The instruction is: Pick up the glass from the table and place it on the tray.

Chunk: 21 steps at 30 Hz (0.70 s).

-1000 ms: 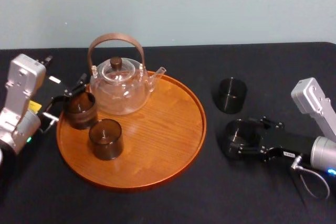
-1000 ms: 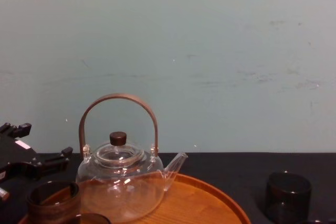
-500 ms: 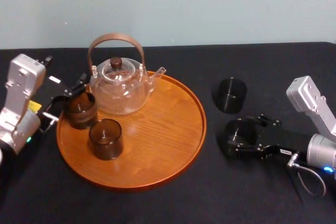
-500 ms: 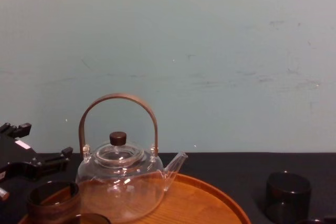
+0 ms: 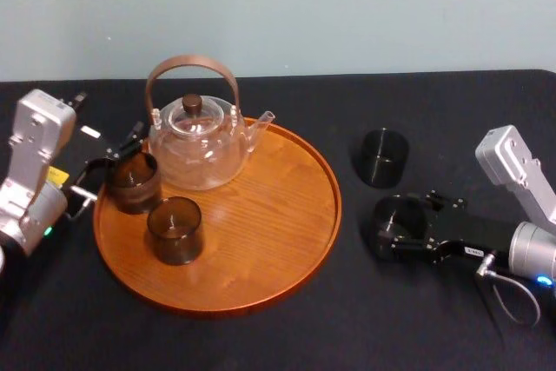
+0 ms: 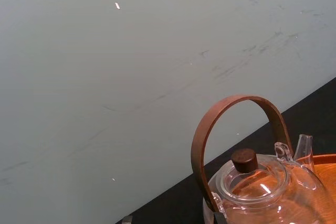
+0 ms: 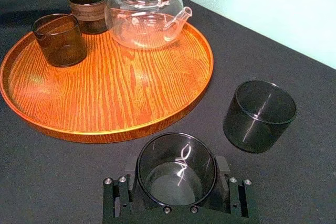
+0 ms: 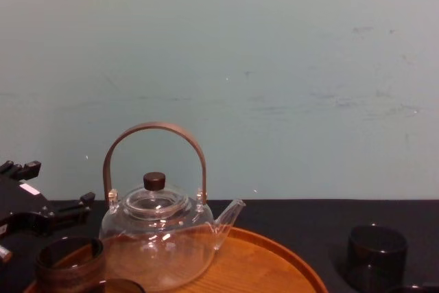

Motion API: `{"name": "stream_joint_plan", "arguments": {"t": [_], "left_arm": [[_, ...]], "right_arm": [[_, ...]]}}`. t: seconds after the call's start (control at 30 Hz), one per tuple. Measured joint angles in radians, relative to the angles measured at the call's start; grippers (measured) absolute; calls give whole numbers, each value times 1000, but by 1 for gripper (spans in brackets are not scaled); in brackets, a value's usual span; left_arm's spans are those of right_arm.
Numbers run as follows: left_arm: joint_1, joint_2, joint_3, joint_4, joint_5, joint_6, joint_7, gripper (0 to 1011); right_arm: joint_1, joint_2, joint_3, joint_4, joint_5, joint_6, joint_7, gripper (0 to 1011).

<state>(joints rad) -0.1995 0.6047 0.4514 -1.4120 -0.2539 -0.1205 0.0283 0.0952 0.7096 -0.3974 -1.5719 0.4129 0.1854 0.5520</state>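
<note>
A black cloth-covered bench [image 5: 261, 341] fills the lower part of the head view, and behind it rises a pale blue-green wall [image 5: 347, 6] with faint scuffs. On the bench there are four glasses, one tray and one teapot, with two grippers.

Nearest, at the lower right of the head view, the right gripper [image 5: 400, 228] lies low over the cloth. Its jaws are closed against both sides of a dark smoky straight-sided glass [image 7: 176, 167]. That glass is upright, off the tray and right of its rim. Whether it touches the cloth I cannot tell.

The large round orange-brown wooden tray [image 5: 261, 249] with a low rim sits left of centre. On its left part a plain brown glass [image 5: 175, 230] stands upright. Just behind that, near the left rim, stands a brown banded glass [image 5: 132, 182]. The left gripper [image 5: 109, 162], at middle left, is just beside the banded glass, with its jaws parted and holding nothing.

Farther back on the right, a second dark glass [image 5: 383, 158] stands upright on the bench, apart from the tray. At the tray's far edge sits a clear glass teapot [image 5: 198, 149] with an arched brown handle and a dark-knobbed lid.
</note>
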Motion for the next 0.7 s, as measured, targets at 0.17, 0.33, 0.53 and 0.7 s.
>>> {"name": "stream_joint_plan", "arguments": {"t": [0.17,0.33,0.53,0.7], "left_arm": [[0,0,0,0,0,0,0,1001],[0,0,0,0,0,0,0,1001],[0,0,0,0,0,0,0,1001],[0,0,0,0,0,0,0,1001]], "right_arm": [[-1,0,0,-1,0,0,0,900],[-1,1,1,-1,1,0,0,900],[3,4,5,-4,12,-11,16,900],[22,6,6,-9,20,-21,35,901]]}}
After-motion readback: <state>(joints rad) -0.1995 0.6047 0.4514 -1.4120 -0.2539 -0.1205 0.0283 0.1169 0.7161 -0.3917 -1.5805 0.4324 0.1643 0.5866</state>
